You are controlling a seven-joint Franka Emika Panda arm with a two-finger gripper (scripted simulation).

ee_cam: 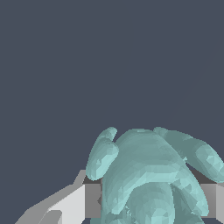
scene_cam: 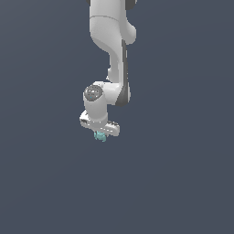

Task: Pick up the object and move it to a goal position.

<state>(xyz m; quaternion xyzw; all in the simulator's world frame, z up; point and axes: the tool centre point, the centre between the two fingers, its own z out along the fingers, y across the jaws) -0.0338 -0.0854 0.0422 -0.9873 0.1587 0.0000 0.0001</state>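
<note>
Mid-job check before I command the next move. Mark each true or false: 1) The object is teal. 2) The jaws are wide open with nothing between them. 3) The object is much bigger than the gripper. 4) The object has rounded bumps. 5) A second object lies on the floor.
1) True: the object is teal-turquoise.
2) False: in the wrist view the object sits between the two grey fingers, so the gripper looks shut on it.
3) False: in the exterior view the object is much smaller than the white gripper above it.
4) True: the wrist view shows lumpy, rounded lobes on it.
5) False: only this one object shows against the plain dark background in either view.
</note>
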